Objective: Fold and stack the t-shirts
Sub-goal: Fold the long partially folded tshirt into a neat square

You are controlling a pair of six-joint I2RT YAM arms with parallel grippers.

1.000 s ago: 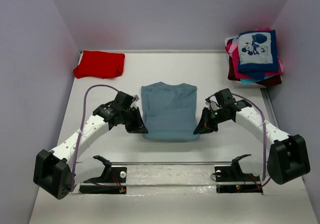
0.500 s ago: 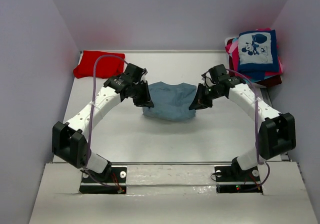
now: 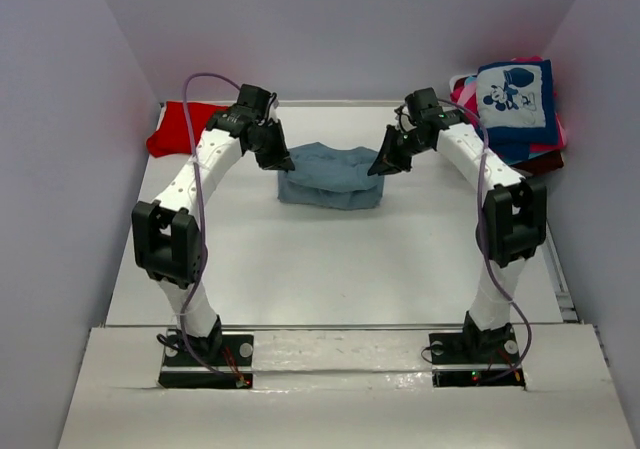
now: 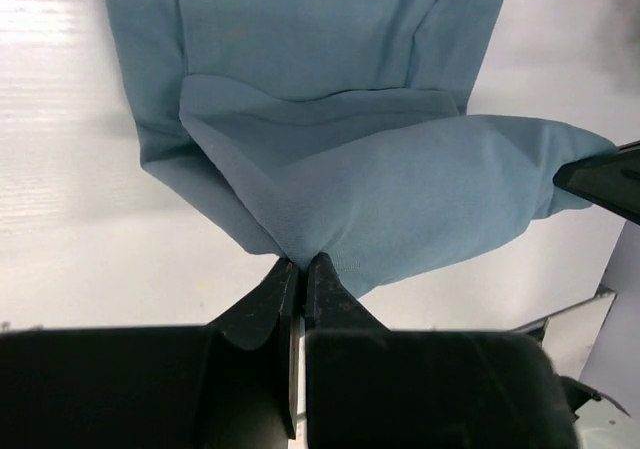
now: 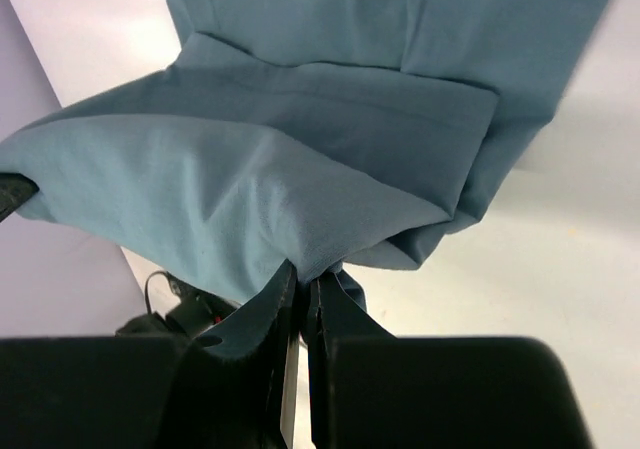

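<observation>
The grey-blue t-shirt (image 3: 330, 176) lies at the middle back of the table, its near half doubled over the far half. My left gripper (image 3: 285, 162) is shut on the shirt's left hem corner (image 4: 296, 251). My right gripper (image 3: 380, 166) is shut on the right hem corner (image 5: 312, 267). Both hold the lifted hem stretched above the rest of the shirt (image 4: 300, 59), which also shows in the right wrist view (image 5: 330, 119). A folded red t-shirt (image 3: 183, 129) lies at the back left. A stack of folded t-shirts (image 3: 512, 114), with the navy mouse-print one on top, sits at the back right.
Grey walls close in the table (image 3: 330, 259) on the left, back and right. A metal rail (image 3: 553, 259) runs along the table's right edge. Both arm bases stand on the near ledge (image 3: 330, 354).
Both grippers have carried the grey-blue shirt's near hem away from the bases toward the back, folding the shirt in half front to back. Both arms are now stretched far out.
</observation>
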